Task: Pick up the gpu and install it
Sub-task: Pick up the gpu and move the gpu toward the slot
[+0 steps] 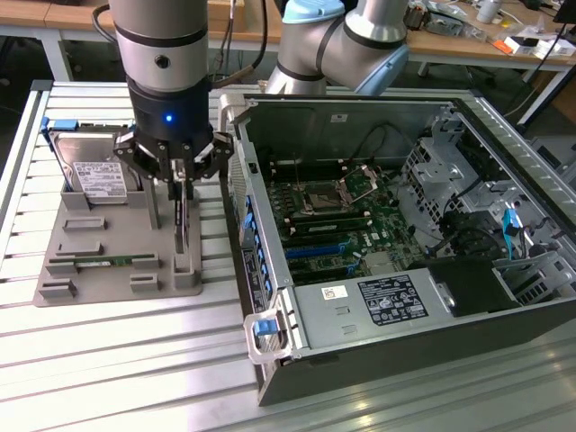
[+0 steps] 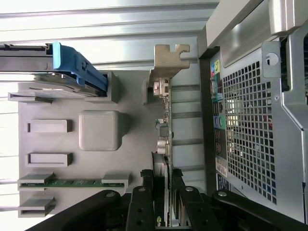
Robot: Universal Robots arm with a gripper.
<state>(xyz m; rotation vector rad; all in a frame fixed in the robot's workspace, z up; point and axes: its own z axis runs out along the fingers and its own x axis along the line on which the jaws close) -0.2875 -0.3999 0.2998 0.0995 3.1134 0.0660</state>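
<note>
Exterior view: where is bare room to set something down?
Bare table slats nearer the camera than the grey tray and on the exterior view's left of it. Crowded: the gap between tray and computer case, gripper on the gpu.

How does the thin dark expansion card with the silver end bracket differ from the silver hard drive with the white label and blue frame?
The gpu stands on edge under the gripper; the hard drive leans tilted, apart from it. The gpu is dark and thin, the hard drive silver and thicker. Both sit in the gray holder.
</note>
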